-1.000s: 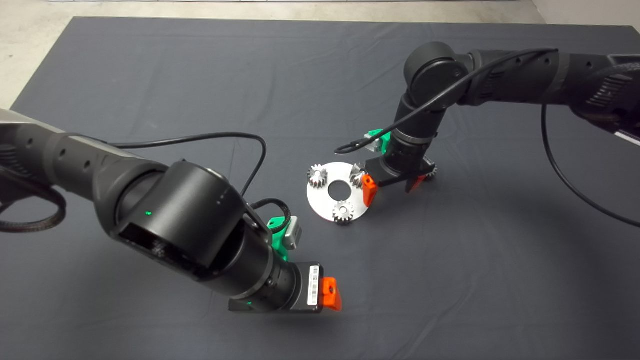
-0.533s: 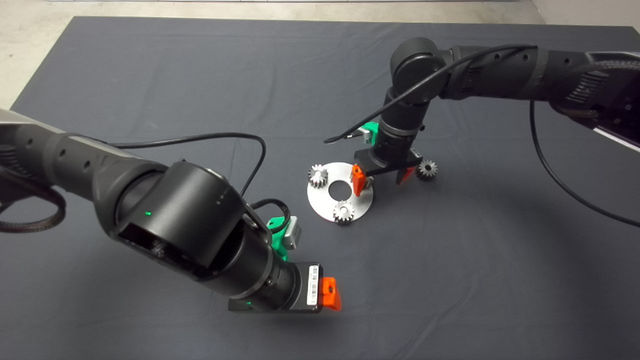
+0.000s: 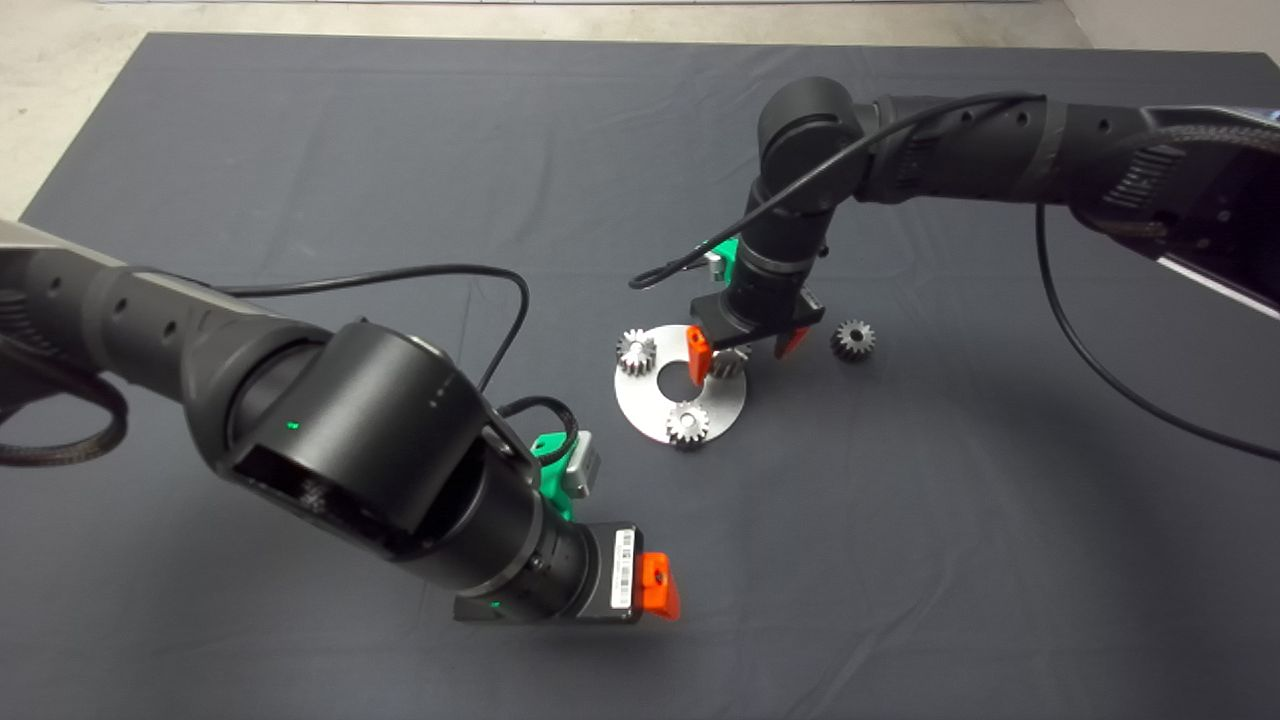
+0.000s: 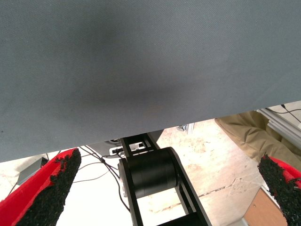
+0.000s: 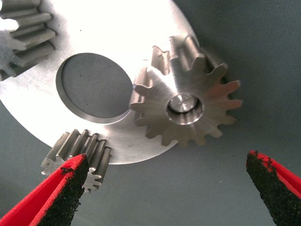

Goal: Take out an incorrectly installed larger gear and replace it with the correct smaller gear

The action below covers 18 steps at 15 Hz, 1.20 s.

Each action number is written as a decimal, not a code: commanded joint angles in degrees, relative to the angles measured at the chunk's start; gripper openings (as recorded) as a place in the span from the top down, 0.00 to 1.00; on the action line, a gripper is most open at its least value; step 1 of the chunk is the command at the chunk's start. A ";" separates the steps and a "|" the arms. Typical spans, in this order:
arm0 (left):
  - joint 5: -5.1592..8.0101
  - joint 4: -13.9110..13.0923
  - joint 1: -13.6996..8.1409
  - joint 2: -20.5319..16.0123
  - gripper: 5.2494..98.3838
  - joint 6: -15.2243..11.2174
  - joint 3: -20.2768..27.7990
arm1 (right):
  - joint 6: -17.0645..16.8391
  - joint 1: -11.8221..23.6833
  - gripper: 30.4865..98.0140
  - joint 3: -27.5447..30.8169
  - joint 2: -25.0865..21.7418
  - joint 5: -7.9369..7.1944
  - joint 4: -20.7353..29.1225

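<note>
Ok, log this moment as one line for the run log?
right hand: open, over big gear | big gear: on plate | small dark gear: on mat, untouched | left hand: open, idle near mat's edge

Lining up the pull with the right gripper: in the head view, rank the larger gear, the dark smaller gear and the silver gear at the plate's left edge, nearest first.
1. Larger gear, between the open fingers of the right gripper.
2. Smaller gear, on the mat, off the plate.
3. Left silver gear, across the plate's hole.
2 and 3 are close.
</note>
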 commanded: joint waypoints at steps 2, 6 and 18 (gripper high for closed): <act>0.01 -0.60 -1.04 -0.29 0.01 -0.04 0.65 | -0.14 -0.08 0.14 -1.06 1.00 -0.48 -2.85; -0.08 -0.60 -1.00 -0.28 0.01 -0.04 0.73 | -0.23 -0.61 0.14 -1.53 0.20 -0.71 -5.12; -0.23 -0.60 -1.06 0.06 0.01 -0.13 0.74 | -1.98 0.45 0.14 -6.43 2.46 -1.15 -4.68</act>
